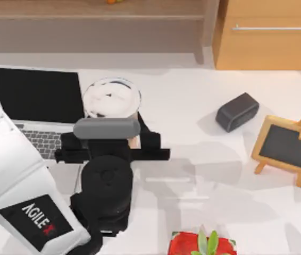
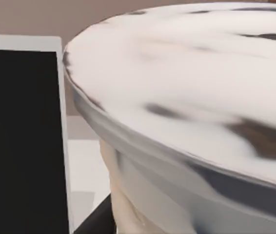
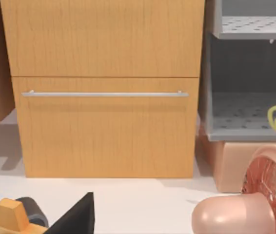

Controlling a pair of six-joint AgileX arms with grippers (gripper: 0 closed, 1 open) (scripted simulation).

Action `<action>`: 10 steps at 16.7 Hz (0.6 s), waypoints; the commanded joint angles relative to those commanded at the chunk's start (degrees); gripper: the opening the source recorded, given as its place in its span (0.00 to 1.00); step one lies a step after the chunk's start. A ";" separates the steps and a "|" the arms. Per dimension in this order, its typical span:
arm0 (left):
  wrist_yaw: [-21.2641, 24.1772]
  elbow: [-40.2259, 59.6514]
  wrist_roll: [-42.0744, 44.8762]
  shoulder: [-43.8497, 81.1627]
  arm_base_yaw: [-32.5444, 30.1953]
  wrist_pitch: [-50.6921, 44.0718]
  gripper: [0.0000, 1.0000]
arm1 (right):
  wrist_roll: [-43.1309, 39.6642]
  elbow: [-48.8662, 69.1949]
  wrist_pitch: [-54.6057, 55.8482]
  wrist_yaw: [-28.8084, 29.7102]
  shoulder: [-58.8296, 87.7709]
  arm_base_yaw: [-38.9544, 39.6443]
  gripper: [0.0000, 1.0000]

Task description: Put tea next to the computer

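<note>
Nearest the top view's bottom edge, at about six o'clock, sits a red pot point(image 1: 201, 245) with a green plant, and at seven o'clock the white left arm point(image 1: 12, 180) runs up toward the middle of the table point(image 1: 193, 111). From there, the left gripper point(image 1: 108, 139) sits just left of centre, its black fingers reaching to either side of the tea point(image 1: 111, 97); it appears closed on the tan body below the white lid, though the wrist hides the contact itself. The left wrist view has the lid point(image 2: 187, 92) looming close, with a black finger point(image 2: 96, 222) beside the cup's base and the computer point(image 2: 18, 136) screen just beside it. In the top view the tea is touching or nearly touching the right edge of the computer point(image 1: 36, 98), which lies at ten o'clock. So the carry looks nearly done: the cup is already next to the laptop, and what seems left is to set it down if it is not yet resting, let go, and back the arm away. Whether the cup stands on the table cannot be told. Farther off, at two to three o'clock, lie a dark box point(image 1: 237, 111) and a blackboard easel point(image 1: 290, 149), well apart from the work. The right gripper's state cannot be told; its wrist view faces a wooden cabinet point(image 3: 104, 87).
</note>
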 joint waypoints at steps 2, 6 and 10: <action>0.00 0.00 0.00 0.00 0.00 0.00 0.30 | 0.00 0.00 0.00 0.00 0.00 0.00 1.00; 0.00 0.00 0.00 0.00 0.00 0.00 0.60 | 0.00 0.00 0.00 0.00 0.00 0.00 1.00; 0.00 0.00 0.00 0.00 0.00 0.00 0.90 | 0.00 0.00 0.00 0.00 0.00 0.00 1.00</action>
